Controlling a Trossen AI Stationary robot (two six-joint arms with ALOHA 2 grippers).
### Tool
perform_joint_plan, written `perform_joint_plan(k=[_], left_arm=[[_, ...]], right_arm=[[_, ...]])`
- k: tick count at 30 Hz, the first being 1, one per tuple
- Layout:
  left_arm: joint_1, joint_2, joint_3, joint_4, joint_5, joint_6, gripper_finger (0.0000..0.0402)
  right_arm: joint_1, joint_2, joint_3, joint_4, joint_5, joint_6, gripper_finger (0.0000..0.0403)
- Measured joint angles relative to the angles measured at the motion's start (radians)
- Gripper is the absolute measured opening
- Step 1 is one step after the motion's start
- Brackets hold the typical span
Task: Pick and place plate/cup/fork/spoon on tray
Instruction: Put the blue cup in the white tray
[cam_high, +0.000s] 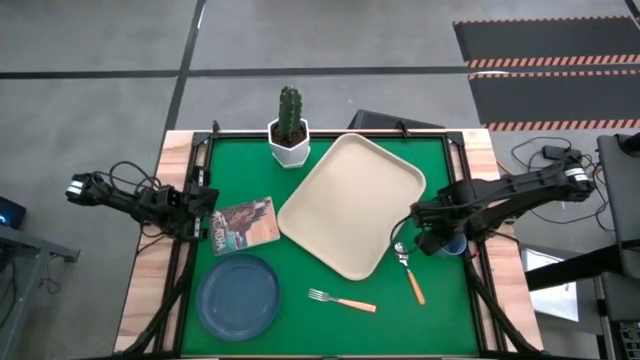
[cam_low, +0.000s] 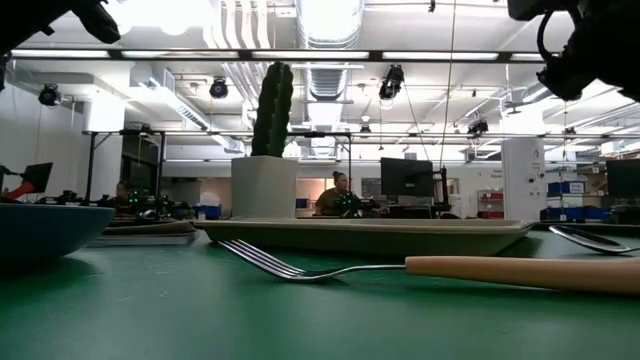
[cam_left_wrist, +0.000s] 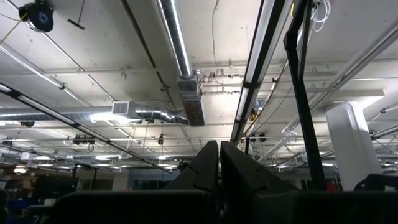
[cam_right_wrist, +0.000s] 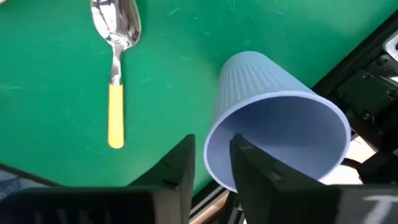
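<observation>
The blue ribbed cup is below my right gripper, near the table's right edge in the high view. The spoon lies on the green mat just left of it. The fork lies near the front edge, and the slate-blue plate at the front left. The cream tray lies bare and askew in the middle. My left gripper is shut and empty, pointing upward at the table's left edge. My right gripper is partly open above the cup's rim, holding nothing. The fingers come from above, slanting down. The cup is upright, with its mouth up and its bottom on the mat.
A white pot with a cactus stands at the far edge beside the tray's far corner. A picture card lies between the tray and my left gripper. Black frame rails run along the table's sides.
</observation>
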Motion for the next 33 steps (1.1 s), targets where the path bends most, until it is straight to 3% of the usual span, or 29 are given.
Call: perform_joint_plan(k=[9, 22, 28, 33], left_arm=[[0.0, 0.0, 0.0, 0.0, 0.0, 0.0, 0.0], [0.0, 0.0, 0.0, 0.0, 0.0, 0.001, 0.0], [0.0, 0.001, 0.0, 0.0, 0.0, 0.001, 0.0], [0.0, -0.002, 0.0, 0.001, 0.0, 0.001, 0.0]], right_arm=[[0.0, 0.039, -0.028, 0.011, 0.001, -0.009, 0.0122], [0.0, 0.054, -0.031, 0.061, 0.0, -0.02, 0.0014], [0.0, 0.05, -0.001, 0.033, 0.0, -0.02, 0.0009], [0.0, 0.06, 0.108, -0.075, 0.006, -0.025, 0.0009]])
